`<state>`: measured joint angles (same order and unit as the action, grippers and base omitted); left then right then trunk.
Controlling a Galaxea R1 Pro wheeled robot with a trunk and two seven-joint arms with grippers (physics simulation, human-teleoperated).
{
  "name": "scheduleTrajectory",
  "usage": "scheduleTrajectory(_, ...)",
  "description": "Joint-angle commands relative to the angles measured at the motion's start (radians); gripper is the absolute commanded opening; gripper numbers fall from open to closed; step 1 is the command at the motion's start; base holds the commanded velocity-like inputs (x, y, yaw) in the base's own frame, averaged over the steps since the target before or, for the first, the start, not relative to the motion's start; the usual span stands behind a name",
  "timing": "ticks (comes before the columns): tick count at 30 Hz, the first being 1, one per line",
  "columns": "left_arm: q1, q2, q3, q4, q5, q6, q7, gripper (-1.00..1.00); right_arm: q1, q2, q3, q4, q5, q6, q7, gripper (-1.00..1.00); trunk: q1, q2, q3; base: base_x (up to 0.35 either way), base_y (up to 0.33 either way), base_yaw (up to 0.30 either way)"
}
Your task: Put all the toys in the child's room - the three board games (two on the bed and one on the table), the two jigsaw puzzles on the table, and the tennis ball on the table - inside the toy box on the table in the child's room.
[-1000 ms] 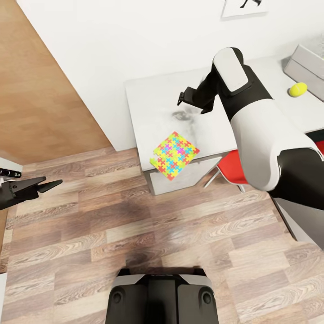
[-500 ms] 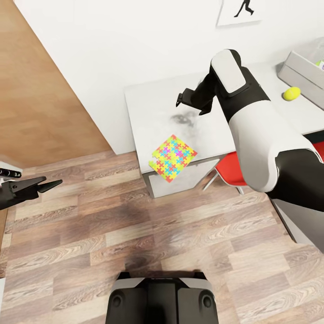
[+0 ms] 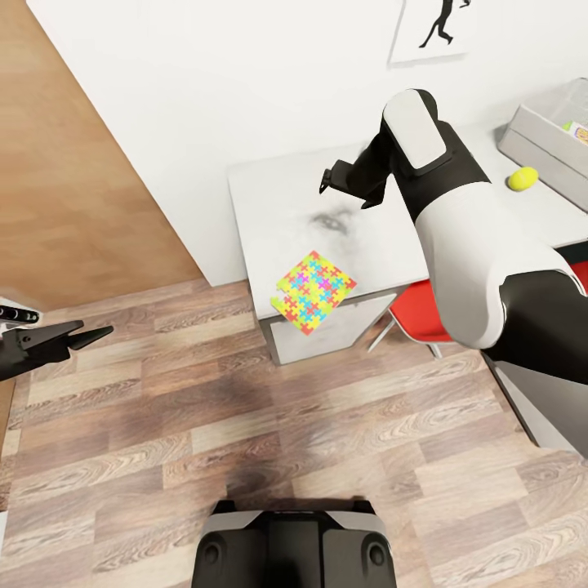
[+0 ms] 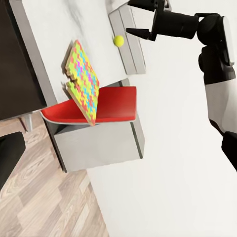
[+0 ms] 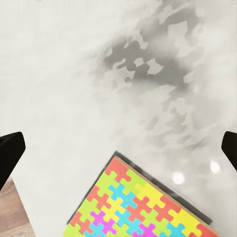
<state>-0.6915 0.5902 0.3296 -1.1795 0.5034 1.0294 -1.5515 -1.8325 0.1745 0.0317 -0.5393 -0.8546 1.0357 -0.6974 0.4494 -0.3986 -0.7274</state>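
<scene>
Step in hand, as I read it: going for a jigsaw puzzle [image 3: 314, 291], the next toy for the toy box [image 3: 545, 135]. In the head view the puzzle lies flat at the near corner of the table [image 3: 269, 204], one corner hanging over the front edge, above the grey drawer unit [image 3: 327, 327]. The right gripper [image 3: 341, 181] hangs above the tabletop, apart from the puzzle, farther in toward the wall and over its own dark shadow patch; not touching anything. Fingers spread wide: in the right wrist view the two dark tips [image 5: 10, 150] sit at opposite edges with bare table between them and the puzzle [image 5: 138, 207] off to one side of the gap, so empty and open. Left gripper [image 3: 77, 336] is out over the wood floor [image 3: 245, 425], well apart from the table, fingers spread wide, looks open and holds nothing. The tennis ball [image 3: 523, 177] sits on the table just beside the toy box, which is at the far right end; something small with green shows inside the box, too small to tell what. A red chair [image 3: 420, 310] is tucked under the table next to the drawers. Next move probably calls for bringing the right gripper back toward the front edge and down, lining the open fingers on the puzzle's overhanging corner or edge, since it is thin and flat on the surface and hard to pinch from above. Risk: pushing it off the edge onto the floor.
</scene>
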Motion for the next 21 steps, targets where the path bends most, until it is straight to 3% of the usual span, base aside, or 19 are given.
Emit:
scheduleTrajectory(1,0.000,0.000,-0.001,0.000,0.000,0.011,-0.003,1.00,-0.001,0.000,0.002,-0.001,-0.009,0.001,-0.010,1.00,0.001,-0.001,0.000,0.000,0.000,0.000)
scheduleTrajectory(21,0.000,0.001,0.001,0.000,0.000,0.011,-0.003,1.00,-0.001,0.000,0.002,-0.001,-0.008,0.000,-0.010,1.00,0.001,-0.001,0.034,0.000,0.000,0.000)
